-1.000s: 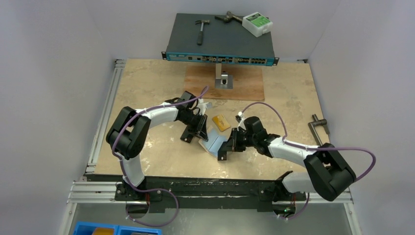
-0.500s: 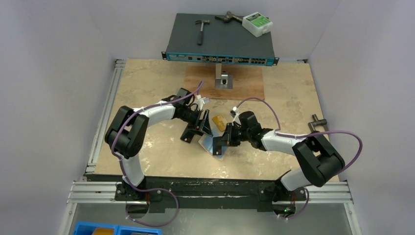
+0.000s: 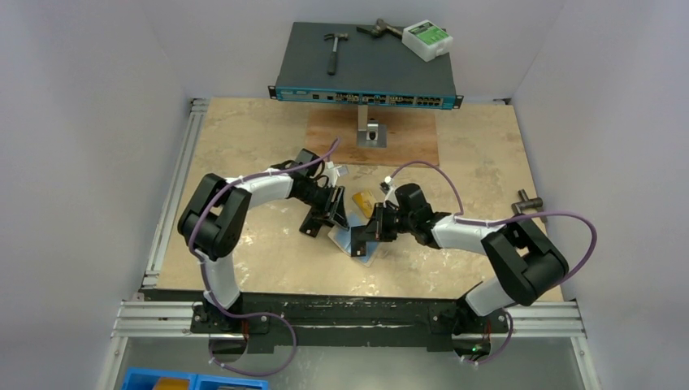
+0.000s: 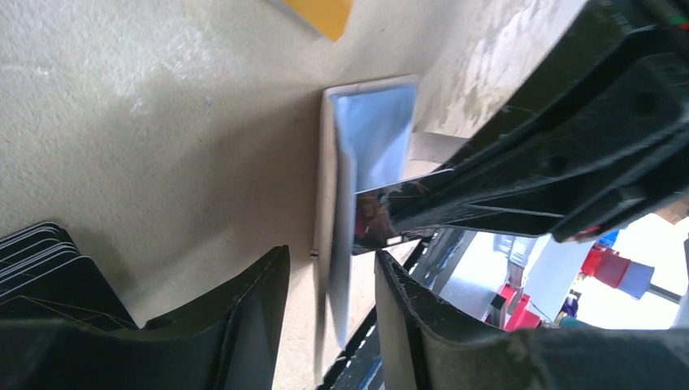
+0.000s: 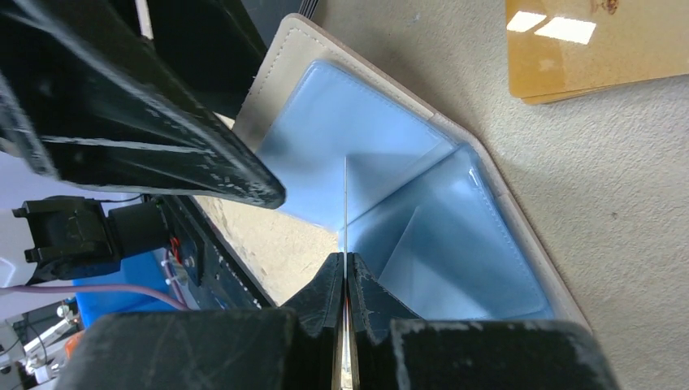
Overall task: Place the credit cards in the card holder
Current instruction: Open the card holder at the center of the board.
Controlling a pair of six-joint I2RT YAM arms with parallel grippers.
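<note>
Beige-tan folding card holder, propped open on counter. Right claw has moved in, clamped on thin black plastic card, edge now at blue pocket (insertion beginning). Left claw reopened, loosely straddling cover.

1. Top view: even, soft overhead light. The table is bright and the shadows on it are faint.
2. Left wrist view: the dark near foreground blurs, the lower right corner blows out white, and the black card mirrors the room.
3. Right wrist view: two glare patches sit on the orange-yellow card, and the close foreground is soft.
</note>
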